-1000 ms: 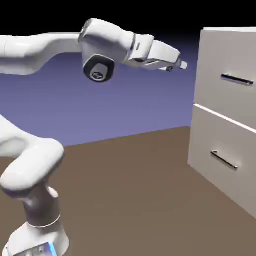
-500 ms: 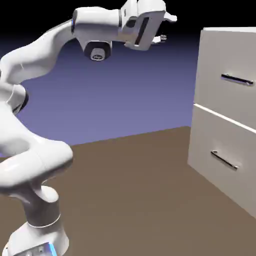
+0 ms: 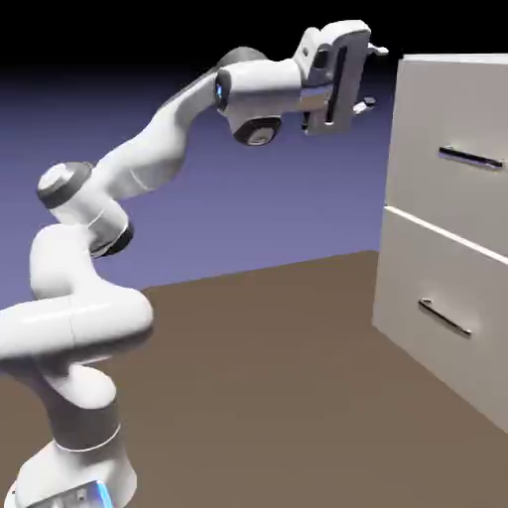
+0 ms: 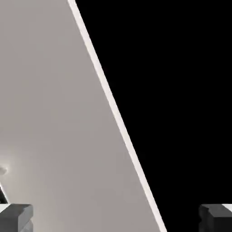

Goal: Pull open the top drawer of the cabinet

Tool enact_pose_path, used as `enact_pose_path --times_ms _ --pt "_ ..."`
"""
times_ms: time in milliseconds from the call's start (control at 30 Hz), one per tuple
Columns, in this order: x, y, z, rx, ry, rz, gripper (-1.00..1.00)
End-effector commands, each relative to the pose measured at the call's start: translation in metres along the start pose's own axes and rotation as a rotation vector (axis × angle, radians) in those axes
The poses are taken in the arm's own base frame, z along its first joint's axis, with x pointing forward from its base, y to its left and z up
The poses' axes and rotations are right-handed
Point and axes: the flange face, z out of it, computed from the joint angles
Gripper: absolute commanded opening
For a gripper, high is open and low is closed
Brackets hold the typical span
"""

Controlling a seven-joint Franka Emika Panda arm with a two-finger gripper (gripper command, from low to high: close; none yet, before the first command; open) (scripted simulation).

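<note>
Our white two-finger gripper (image 3: 371, 74) hangs with jaws spread, gripping nothing. Ahead and below them, the pale grey top drawer (image 3: 451, 159) with its thin dark bar handle (image 3: 470, 158) sits shut, ungrasped; reaching, gripping and pulling all remain.

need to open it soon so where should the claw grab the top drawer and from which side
Grip the thin dark bar handle on the top drawer, coming straight at the front face. The bar runs horizontally and seems to stand off the panel, so one finger should go above, one below. The claw is open, near the cabinet's top corner.
</note>
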Motion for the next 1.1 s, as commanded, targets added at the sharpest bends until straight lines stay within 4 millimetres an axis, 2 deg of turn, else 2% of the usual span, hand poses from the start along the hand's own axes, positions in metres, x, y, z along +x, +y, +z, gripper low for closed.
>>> enact_pose_path --times_ms 0,133,267,333,533,567,600,733,1067 --pt "-0.01 -0.004 0.012 0.009 0.002 -0.034 0.0" --pt "-0.061 -0.013 0.061 0.048 0.009 -0.16 0.0" --pt "-0.125 -0.014 0.107 0.084 0.013 -0.271 0.0" --pt "-0.13 -0.014 0.11 0.086 0.013 -0.278 0.0" --pt "-0.13 -0.018 0.16 0.086 0.013 -0.278 0.0" --pt "-0.13 -0.018 0.16 0.086 0.013 -0.278 -1.0" --pt "-0.13 -0.018 0.16 0.086 0.013 -0.278 -1.0" --pt "-0.13 -0.015 0.126 0.086 0.013 -0.278 -1.0" --pt "-0.13 -0.007 0.027 0.086 0.013 -0.278 -1.0"
